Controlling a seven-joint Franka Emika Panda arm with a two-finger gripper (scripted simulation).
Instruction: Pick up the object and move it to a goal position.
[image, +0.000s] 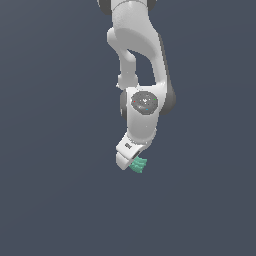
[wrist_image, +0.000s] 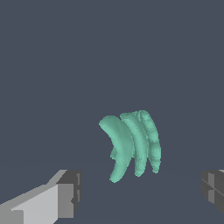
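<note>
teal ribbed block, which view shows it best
The wrist view: the teal ribbed block fills the middle of the frame, its curved ribs distinct between the hand's open fingers. The exterior view shows only a tiny green sliver beside the hand.

We see a glossy white arm (image: 142, 45) built of rounded, bulging segments with dark grey bands at the joints. At the wrist sits a dark round disc (image: 145, 102) flecked with tiny red and green dots. Below it the white gripper (image: 131, 161) housing is boxy and carries a small dark marking on its side. In the wrist view the fingers (wrist_image: 52, 202) are pale grey and blocky, ending in darker grey, faceted pads (wrist_image: 72, 192)
</note>
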